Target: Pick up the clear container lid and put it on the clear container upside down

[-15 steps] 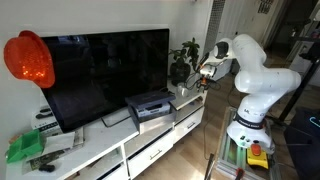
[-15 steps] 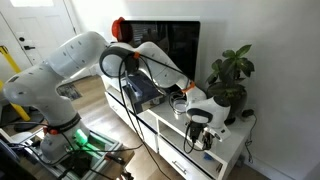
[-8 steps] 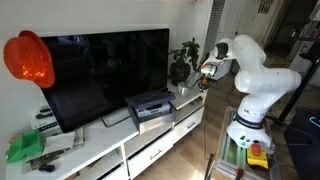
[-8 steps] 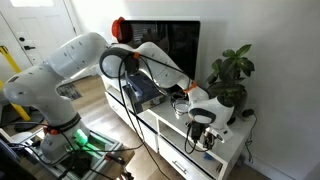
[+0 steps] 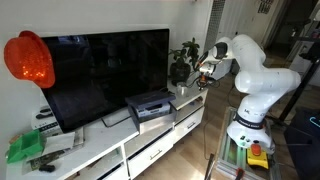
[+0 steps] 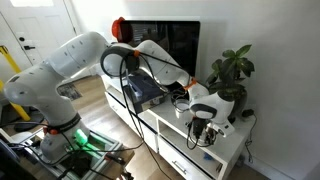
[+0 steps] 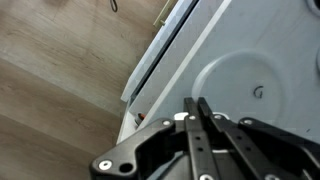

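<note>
In the wrist view the clear container lid (image 7: 255, 85) is a round, whitish see-through disc lying over the white cabinet top (image 7: 215, 40). My gripper (image 7: 197, 103) has its two black fingers pressed together on the disc's near rim, so it is shut on the lid. In both exterior views the gripper (image 5: 202, 78) (image 6: 203, 132) points down over the end of the cabinet beside the potted plant. A small whitish tub (image 6: 180, 102), which looks like the clear container, sits just beside the gripper. It is too small to make out in detail.
A black-and-grey box-shaped device (image 5: 150, 103) (image 6: 145, 90) stands on the cabinet in front of the large TV (image 5: 105, 65). The potted plant (image 5: 183, 58) (image 6: 230, 72) is close behind the gripper. The cabinet's edge drops to wooden floor (image 7: 60, 90).
The jaws have gone from partly open to shut at the lid's rim. The gripper has risen slightly over the cabinet end.
</note>
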Robot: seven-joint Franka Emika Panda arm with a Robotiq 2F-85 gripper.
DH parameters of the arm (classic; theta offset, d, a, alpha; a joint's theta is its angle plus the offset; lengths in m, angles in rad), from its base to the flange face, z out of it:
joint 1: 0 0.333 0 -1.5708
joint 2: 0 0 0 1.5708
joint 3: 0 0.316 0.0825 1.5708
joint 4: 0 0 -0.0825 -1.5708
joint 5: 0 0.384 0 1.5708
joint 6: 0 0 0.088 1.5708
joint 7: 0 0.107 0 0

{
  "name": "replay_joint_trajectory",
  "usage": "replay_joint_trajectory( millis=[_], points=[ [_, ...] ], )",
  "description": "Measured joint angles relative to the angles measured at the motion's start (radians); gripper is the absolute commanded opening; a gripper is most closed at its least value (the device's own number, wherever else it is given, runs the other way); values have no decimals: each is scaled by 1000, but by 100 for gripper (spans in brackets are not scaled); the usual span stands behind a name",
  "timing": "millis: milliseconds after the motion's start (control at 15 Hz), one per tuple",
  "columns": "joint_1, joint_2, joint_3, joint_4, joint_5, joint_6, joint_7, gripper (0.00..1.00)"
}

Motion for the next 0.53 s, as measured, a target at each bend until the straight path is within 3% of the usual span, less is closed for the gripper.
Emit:
replay_joint_trajectory(
  millis=[533],
  points=[
    [56,-147,-40,-108,-84,-32,-53,1]
  ],
)
